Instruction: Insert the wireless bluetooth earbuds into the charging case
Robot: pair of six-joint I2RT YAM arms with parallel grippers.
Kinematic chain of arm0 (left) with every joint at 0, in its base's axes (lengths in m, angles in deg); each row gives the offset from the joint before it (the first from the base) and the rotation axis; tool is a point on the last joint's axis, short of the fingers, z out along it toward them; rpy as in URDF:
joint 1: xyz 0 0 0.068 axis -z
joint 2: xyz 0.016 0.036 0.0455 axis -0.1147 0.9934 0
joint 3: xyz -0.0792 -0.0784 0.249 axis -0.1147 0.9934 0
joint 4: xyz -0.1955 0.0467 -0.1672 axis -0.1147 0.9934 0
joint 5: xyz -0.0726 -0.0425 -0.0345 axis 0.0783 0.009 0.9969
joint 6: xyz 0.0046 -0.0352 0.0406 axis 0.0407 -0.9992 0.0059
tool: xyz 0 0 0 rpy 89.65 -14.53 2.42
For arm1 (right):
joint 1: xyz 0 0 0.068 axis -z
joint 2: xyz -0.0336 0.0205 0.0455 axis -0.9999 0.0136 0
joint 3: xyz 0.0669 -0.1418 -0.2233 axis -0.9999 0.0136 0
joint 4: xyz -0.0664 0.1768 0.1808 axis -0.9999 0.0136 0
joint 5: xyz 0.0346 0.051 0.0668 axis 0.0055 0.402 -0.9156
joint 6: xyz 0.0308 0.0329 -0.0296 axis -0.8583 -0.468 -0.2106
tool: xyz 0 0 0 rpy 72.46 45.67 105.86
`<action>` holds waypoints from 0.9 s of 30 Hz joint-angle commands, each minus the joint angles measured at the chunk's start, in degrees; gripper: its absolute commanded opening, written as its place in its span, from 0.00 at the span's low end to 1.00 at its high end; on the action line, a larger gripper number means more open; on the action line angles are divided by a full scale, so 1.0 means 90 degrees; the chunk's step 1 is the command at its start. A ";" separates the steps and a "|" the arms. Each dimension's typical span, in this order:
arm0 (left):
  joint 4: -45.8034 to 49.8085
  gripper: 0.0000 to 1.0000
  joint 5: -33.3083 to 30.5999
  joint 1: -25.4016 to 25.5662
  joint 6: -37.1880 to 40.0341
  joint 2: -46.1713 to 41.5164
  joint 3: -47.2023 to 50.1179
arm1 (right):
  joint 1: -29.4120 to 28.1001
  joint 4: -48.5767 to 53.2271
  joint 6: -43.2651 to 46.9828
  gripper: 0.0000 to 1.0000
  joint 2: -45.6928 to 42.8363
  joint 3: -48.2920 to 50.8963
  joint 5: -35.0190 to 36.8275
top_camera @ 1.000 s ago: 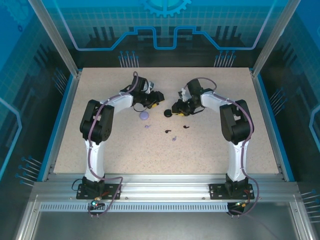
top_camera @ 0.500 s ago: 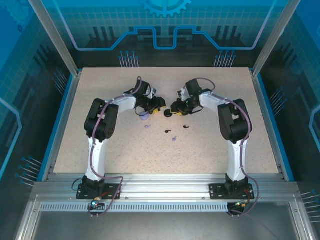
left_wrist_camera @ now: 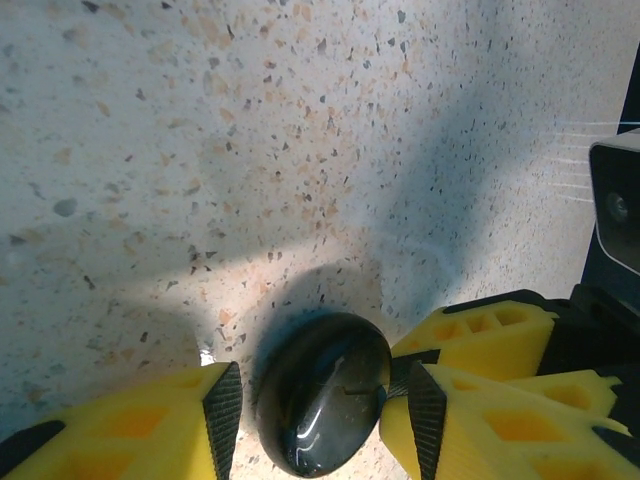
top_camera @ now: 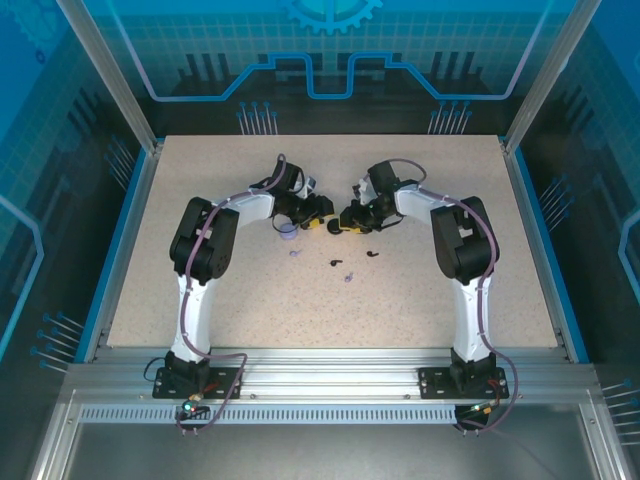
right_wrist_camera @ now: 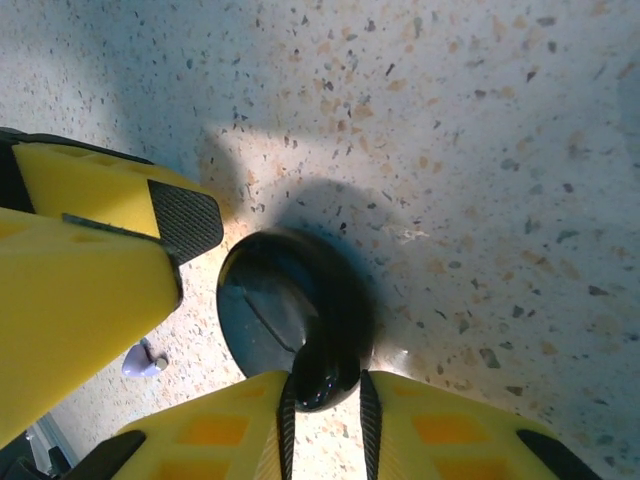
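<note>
Nearby, a lavender case (top_camera: 287,234) sat partly under the left arm (top_camera: 215,240), and four earbuds (top_camera: 335,264) lay loose on the speckled table (top_camera: 420,300), walled by blue panels (top_camera: 60,250). The right gripper (right_wrist_camera: 322,388) pinched the rim of the black charging case (right_wrist_camera: 268,310). The left gripper (left_wrist_camera: 322,402) straddled it, jaws apart. From above, that case showed between both grippers.

— Any writing you can read down there?
— None. My yellow fingers (left_wrist_camera: 480,400) carry no lettering, and the glossy black case (left_wrist_camera: 320,395) bears no mark I can make out. The speckled tabletop (left_wrist_camera: 250,150) is plain.
— Any signs?
— A gear emblem (top_camera: 330,12) on the blue back panel (top_camera: 200,50), without words.
</note>
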 commanded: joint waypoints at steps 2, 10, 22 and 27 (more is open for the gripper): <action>0.0057 0.50 0.0288 0.0059 -0.0109 0.0144 0.0141 | -0.0075 -0.0048 -0.0068 0.25 0.0171 -0.0087 -0.0012; -0.0016 0.49 0.0396 0.0117 -0.0181 0.0111 0.0321 | -0.0078 -0.0096 -0.0085 0.22 0.0194 -0.0008 0.0043; -0.0750 0.44 0.0786 0.0165 -0.0681 0.0116 0.0619 | -0.0076 -0.0212 -0.0134 0.19 0.0292 0.0064 -0.0001; -0.0775 0.42 0.0801 0.0215 -0.0718 0.0149 0.0580 | -0.0078 -0.0259 -0.0159 0.19 0.0301 0.0085 -0.0037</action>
